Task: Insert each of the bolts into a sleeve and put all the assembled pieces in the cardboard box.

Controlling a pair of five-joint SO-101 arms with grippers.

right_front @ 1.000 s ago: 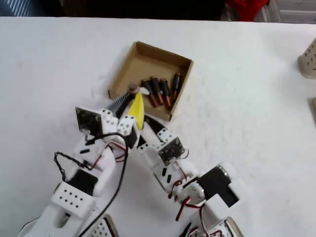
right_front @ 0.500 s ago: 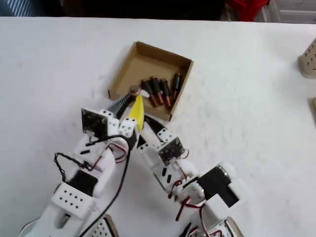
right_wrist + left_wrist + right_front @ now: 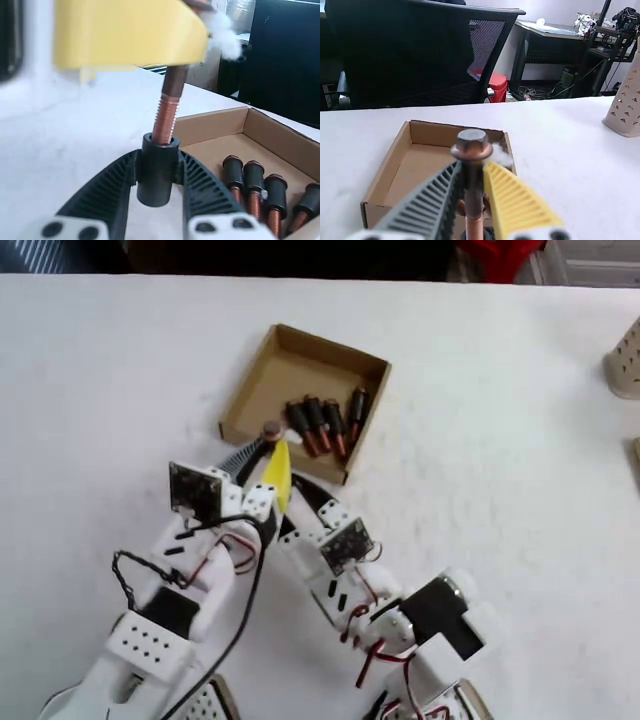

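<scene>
While the bolt (image 3: 167, 107) stands with only its threaded tip inside the mouth of the sleeve (image 3: 157, 172), the insertion is judged to be barely begun. Most of what can go wrong lies in the push that is yet to be made.

The bolt is clamped just below its head by the left gripper (image 3: 471, 167), and the sleeve is clenched at the bolt's lower end by the right gripper (image 3: 158, 159). Both are held above the bench (image 3: 500, 440), just beside the near wall of the box (image 3: 290, 365), in which four assembled pieces (image 3: 325, 425) are laid side by side.

In the right wrist view the bolt is seen leaning a little off the sleeve's axis. If it is driven in at that tilt, the threads may be caught on the rim and the bolt jammed, or the sleeve may be levered round between its fingers.

The bolt is gripped on its smooth shank by ribbed fingers that look yielding. If resistance is met, it may be pushed back through them rather than into the sleeve.

Should the sleeve be squeezed out sideways, it would likely be dropped on the bench. If the left gripper is released before the bolt is seated deep enough, the bolt could be tipped out. The box wall is close and could be nudged by either arm when the pair is carried over.
</scene>
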